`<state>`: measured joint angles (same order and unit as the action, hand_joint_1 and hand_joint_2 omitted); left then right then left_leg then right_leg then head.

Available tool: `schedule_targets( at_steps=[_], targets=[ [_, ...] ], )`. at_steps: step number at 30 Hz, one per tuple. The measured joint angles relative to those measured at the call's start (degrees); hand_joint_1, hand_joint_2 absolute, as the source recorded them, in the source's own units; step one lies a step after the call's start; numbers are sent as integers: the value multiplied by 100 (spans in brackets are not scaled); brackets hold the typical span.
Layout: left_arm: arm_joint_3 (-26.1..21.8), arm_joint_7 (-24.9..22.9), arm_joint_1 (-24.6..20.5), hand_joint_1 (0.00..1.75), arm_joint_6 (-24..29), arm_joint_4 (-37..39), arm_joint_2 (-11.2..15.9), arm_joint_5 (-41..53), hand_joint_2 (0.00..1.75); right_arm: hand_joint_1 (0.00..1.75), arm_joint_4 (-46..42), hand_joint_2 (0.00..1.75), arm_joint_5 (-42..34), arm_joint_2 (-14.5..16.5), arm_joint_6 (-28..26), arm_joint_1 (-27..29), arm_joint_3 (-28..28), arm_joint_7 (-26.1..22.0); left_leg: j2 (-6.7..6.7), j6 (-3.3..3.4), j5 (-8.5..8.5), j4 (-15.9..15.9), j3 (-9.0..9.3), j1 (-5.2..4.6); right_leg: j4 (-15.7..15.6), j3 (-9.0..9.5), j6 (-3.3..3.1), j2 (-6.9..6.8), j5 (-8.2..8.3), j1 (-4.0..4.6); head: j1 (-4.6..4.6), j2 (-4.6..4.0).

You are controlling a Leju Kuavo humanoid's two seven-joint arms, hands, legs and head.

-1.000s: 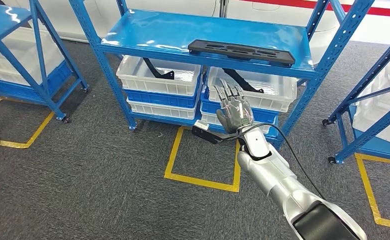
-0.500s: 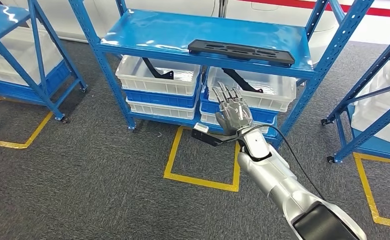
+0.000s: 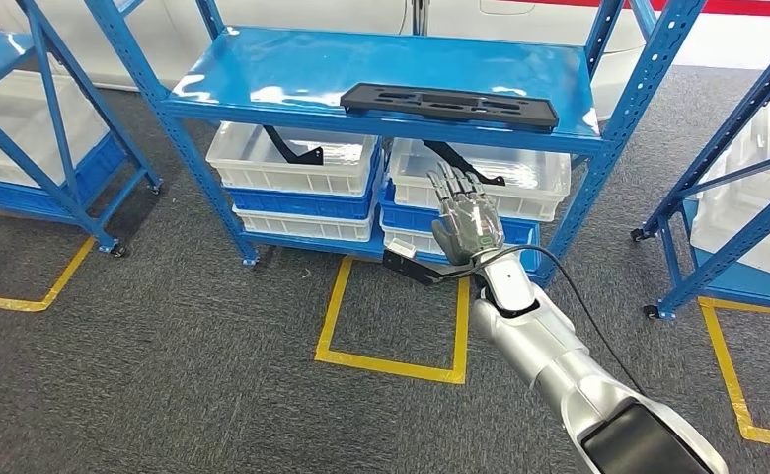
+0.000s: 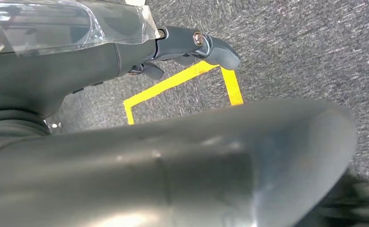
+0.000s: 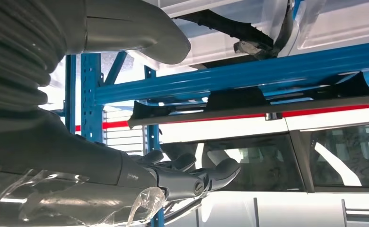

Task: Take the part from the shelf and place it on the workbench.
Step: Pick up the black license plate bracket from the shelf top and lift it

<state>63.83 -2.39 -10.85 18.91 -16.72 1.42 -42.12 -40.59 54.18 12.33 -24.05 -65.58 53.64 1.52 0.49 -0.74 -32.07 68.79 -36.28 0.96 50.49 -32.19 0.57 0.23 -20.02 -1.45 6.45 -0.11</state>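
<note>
- Right hand [image 3: 466,219] is reaching up with fingers spread apart, holding nothing, just below the blue shelf [image 3: 263,74].
- I'm seeing the part [image 3: 449,106], a long flat black piece with slots, lying along the shelf's front edge.
- Since a second ago, my whole view is shifting; the part isn't moving.
- Left hand [image 4: 192,45] is hanging over grey floor; I cannot tell its grip.

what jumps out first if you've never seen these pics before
The bright blue shelf dominates, with a long flat black part lying near the front edge of its top level. Just below and in front of it, the robot's silver right hand is raised, fingers spread, holding nothing. Under the top level sit white bins stacked on blue ones, with yellow floor tape in front.
</note>
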Motion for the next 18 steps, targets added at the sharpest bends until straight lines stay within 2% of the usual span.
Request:
schedule_targets(
  at_steps=[1,2,4,5,6,7,9,10,11,12,14,15,16,17,18],
  targets=[
    [1,-1,10,0,0,0,-1,2,0,0,0,175,4,0,-2,14,0,2,0,-5,88,68,-115,3,0,28,7,16,-21,-2,0,1],
    [1,-2,15,0,1,0,-1,4,0,0,0,175,9,1,-3,23,0,3,0,-6,310,-153,-91,7,1,63,23,36,-45,-8,1,1],
    [2,-13,9,0,5,0,-2,11,0,0,0,175,16,8,-5,22,0,4,-2,-5,889,-1088,220,18,4,132,77,70,-93,-18,2,2],
    [2,-23,0,0,8,0,-4,17,0,0,0,175,17,12,-4,14,0,8,-7,11,1102,-1512,384,17,9,151,111,90,-118,-10,2,1],
    [2,-33,-5,0,12,0,-7,27,0,0,0,175,17,16,-2,8,0,13,-12,37,1205,-1763,482,13,11,160,142,105,-137,2,1,1],
    [2,-42,-9,0,14,0,-10,37,0,0,0,175,17,17,0,4,0,17,-17,74,1228,-1864,522,1,11,163,171,115,-153,11,1,1],
    [2,-45,-10,0,19,0,-17,57,0,0,0,175,17,16,2,6,0,28,-21,175,1205,-1840,524,-21,17,166,228,117,-190,-6,-1,1],
    [2,-45,-12,0,20,0,-20,65,0,0,0,175,17,16,2,6,0,32,-22,221,1197,-1832,529,-26,85,141,254,99,-247,-18,-1,2],
    [1,-45,-15,0,22,0,-22,72,0,0,0,175,14,15,3,4,0,35,-24,266,1191,-1831,538,-27,284,53,276,77,-366,-25,-2,2],
    [1,-45,-17,0,24,0,-22,78,0,0,0,175,10,15,4,3,0,37,-24,302,1186,-1834,550,-26,608,-105,287,55,-530,-25,-2,2],
    [1,-45,-17,0,26,0,-21,88,0,0,2,175,1,14,17,18,0,38,-26,354,1156,-1831,567,-47,1528,-592,288,32,-887,-9,-2,2],
    [1,-45,-12,0,25,0,-22,91,0,0,3,175,-2,13,27,37,1,38,-28,371,1137,-1829,582,-58,1872,-807,280,31,-961,1,-2,2],
    [2,-45,-6,0,23,0,-22,94,0,0,4,175,-4,12,37,57,1,38,-32,382,1113,-1828,608,-71,2016,-933,262,31,-919,10,-2,2],
    [2,-45,-1,0,22,0,-23,95,0,0,4,175,-5,11,45,71,2,39,-38,385,1082,-1828,649,-81,1896,-930,235,31,-752,17,-2,2],
    [2,-45,0,0,23,0,-24,95,0,0,4,175,-8,11,54,77,2,39,-43,381,1045,-1828,702,-90,1556,-815,198,30,-496,29,-3,2]
  ],
)
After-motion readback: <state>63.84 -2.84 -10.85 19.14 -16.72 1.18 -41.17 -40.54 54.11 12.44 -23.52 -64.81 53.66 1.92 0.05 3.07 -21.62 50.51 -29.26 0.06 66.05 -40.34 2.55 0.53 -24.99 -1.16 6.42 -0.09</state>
